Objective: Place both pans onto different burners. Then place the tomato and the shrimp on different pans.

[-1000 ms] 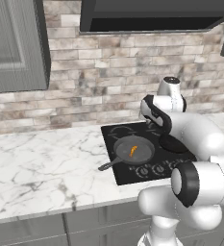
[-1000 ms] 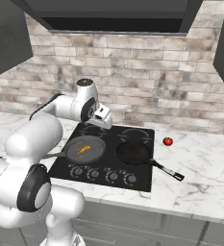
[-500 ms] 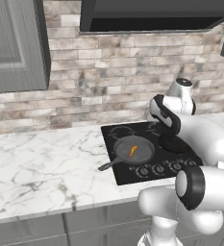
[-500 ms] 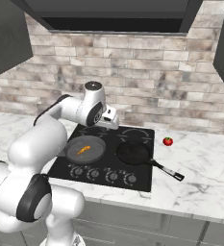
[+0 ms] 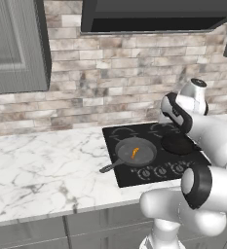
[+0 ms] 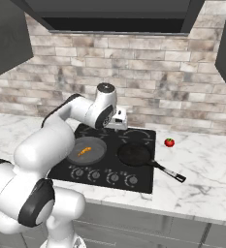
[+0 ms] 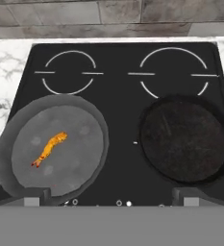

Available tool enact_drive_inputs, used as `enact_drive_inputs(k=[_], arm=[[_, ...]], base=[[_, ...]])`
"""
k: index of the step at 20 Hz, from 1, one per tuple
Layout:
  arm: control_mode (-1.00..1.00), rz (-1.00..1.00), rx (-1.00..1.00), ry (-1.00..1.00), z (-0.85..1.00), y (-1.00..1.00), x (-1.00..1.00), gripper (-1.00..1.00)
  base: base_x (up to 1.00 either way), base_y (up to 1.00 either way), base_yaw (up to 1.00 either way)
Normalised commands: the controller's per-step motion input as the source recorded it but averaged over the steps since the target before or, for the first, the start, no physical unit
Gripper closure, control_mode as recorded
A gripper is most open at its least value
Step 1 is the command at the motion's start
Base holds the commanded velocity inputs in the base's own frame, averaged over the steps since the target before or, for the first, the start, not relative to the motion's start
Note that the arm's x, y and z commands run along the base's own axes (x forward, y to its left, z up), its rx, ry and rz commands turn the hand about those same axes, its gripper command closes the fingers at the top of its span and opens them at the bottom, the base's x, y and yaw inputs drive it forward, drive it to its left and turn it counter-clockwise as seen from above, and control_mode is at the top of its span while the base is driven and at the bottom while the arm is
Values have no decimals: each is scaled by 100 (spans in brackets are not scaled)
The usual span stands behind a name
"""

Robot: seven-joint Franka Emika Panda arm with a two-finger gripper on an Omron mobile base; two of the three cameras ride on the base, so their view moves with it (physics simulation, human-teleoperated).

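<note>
The dark grey skillet (image 7: 56, 144) sits on the cooktop's front left burner, with the orange shrimp (image 7: 50, 149) lying in it. On the front right burner rests the blacker pan (image 7: 183, 139), empty; its long handle (image 6: 168, 171) points toward the front right. The two rear burners (image 7: 69, 72) (image 7: 173, 72) are bare. The red tomato (image 6: 169, 142) lies on the marble just right of the cooktop (image 6: 146, 145). My gripper (image 7: 112, 197) hangs open above the cooktop's middle, between the pans, with nothing in it; from the right base it is seen at the gripper (image 6: 118, 124).
Knobs (image 6: 104, 175) line the cooktop's front edge. A brick wall (image 5: 115, 82) rises behind, under a dark range hood (image 5: 154, 14). Marble counter (image 5: 42, 170) stretches left of the cooktop, and more counter (image 6: 201, 169) lies to its right.
The hand has drifted right, from over the grey skillet toward the cooktop's middle. Its jaws have stayed open. Pans, shrimp and tomato have not moved.
</note>
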Motion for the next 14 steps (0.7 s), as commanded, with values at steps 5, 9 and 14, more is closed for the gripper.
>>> enact_drive_inputs(k=[5, 9, 14], arm=[[-100, 8, 0, 0, 6, -28, 0, -100], [-100, 5, 0, 0, 2, -33, 0, -100], [-100, 1, 0, 4, 0, -45, 0, -100]], base=[[0, 0, 0], [0, 0, 0], [0, 0, 0]])
